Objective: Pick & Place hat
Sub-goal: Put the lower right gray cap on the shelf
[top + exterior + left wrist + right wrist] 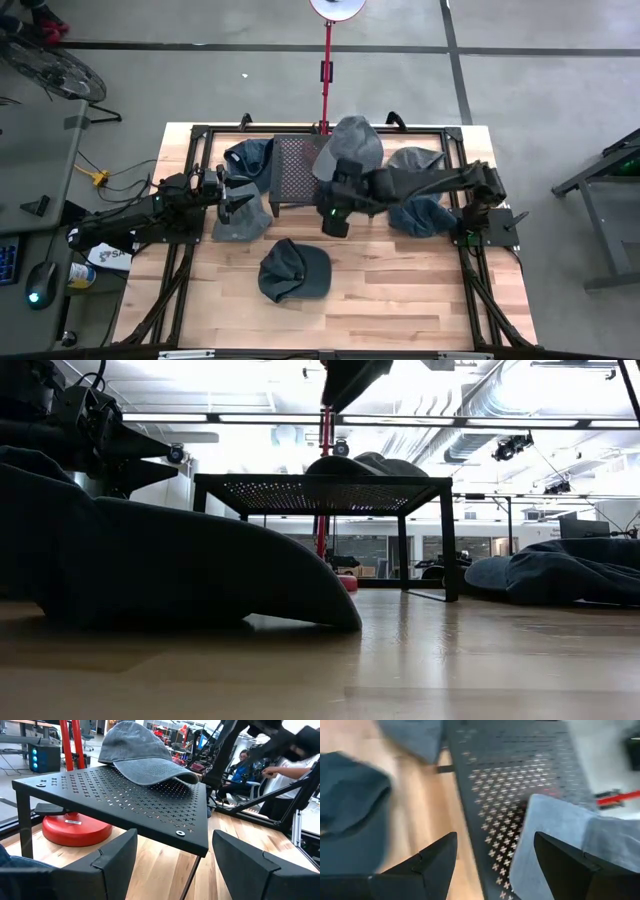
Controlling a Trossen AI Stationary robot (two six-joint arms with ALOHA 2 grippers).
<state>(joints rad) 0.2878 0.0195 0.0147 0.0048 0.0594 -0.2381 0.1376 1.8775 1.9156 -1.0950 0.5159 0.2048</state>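
Note:
A grey cap (350, 145) lies crown up on the far right part of a black perforated stand (297, 170); its brim rests on the stand's top (140, 755). My right gripper (335, 185) hangs open above the stand's right side, well above the cap (555, 835), and shows at the top edge of the low view (350, 375). My left gripper (232, 193) is open, level, left of the stand and pointing at it (172, 865); it hovers over a grey cap (242, 218) lying on the table.
More caps lie on the wooden table: a dark one near the middle (293, 270), one at far left (250, 157), two on the right (415, 158) (422, 215). A red pole on a round base (75, 827) stands behind the stand. People are beyond the table's right side (280, 770).

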